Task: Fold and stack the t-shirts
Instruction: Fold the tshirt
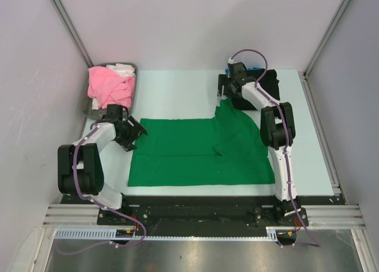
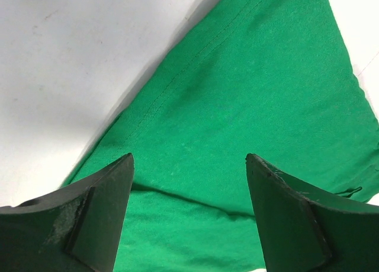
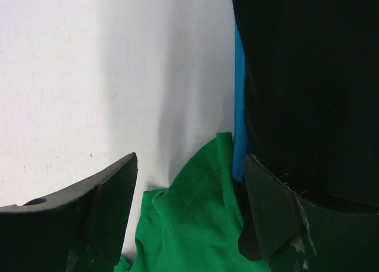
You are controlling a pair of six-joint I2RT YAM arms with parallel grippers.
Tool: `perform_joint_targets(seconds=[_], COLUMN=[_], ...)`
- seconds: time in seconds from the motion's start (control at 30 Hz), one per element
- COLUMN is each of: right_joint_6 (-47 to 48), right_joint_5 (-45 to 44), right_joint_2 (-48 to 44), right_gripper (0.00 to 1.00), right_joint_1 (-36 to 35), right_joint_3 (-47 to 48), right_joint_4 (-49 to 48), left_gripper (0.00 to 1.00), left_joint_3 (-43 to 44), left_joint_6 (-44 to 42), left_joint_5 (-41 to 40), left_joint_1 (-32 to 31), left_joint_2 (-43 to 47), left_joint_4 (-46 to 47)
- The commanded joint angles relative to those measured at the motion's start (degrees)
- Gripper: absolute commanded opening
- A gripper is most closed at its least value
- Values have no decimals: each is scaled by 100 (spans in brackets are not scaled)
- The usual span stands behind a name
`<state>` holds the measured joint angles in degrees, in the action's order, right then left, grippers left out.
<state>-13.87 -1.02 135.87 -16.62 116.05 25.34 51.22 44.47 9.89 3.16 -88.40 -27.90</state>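
Jaws spread both sides; bright green cotton t-shirt (image 1: 195,156) lies crosswise, left arm (image 1: 98,136) over hem, right arm (image 1: 254,94) over far corner.

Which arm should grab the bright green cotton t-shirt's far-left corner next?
Left. The open left gripper sits over that green t-shirt corner; the right gripper is far right, by the black t-shirt.

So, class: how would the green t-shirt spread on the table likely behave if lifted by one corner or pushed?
Probably floppy: the green t-shirt lies flat with a flap doubled over itself, so a lifted corner would likely drape. Likely light: it looks like thin cloth, hugging the table. Pushed, it would probably wrinkle rather than slide whole.
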Motion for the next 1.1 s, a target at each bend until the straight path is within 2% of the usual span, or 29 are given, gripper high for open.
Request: perform_joint_targets(seconds=[0.0, 0.4, 0.57, 0.6, 0.7, 0.77, 0.9, 1.0, 1.07], right_joint_6=[42, 165, 148, 139, 147, 139, 130, 78, 34], right_joint_5=[31, -188, -276, -302, -381, -408, -548, -584, -601], right_joint_2=[-96, -219, -158, -149, -131, -131, -175, -184, -158], right_gripper=[76, 70, 43, 35, 26, 28, 49, 54, 54], right_joint_1=[36, 36, 36, 36, 36, 45, 54, 63, 71], right_joint_3=[-196, -530, -566, -557, -531, -504, -504, -478, -434], right_joint_4=[32, 217, 234, 243, 252, 252, 261, 234, 234], left_gripper=[81, 80, 80, 80, 80, 80, 79, 79, 79], left_joint_3=[-7, -51, -42, -42, -33, -33, -16, -16, -7], left_joint_6=[-123, -114, -123, -123, -123, -131, -123, -131, -131], left_joint_5=[162, 224, 241, 241, 233, 250, 241, 233, 224], left_joint_1=[45, 27, 27, 62, 45, 27, 36, 44, 36], left_joint_2=[-54, -28, -2, -10, -54, -54, -63, -54, -46], left_joint_4=[136, 180, 180, 180, 171, 180, 162, 145, 145])
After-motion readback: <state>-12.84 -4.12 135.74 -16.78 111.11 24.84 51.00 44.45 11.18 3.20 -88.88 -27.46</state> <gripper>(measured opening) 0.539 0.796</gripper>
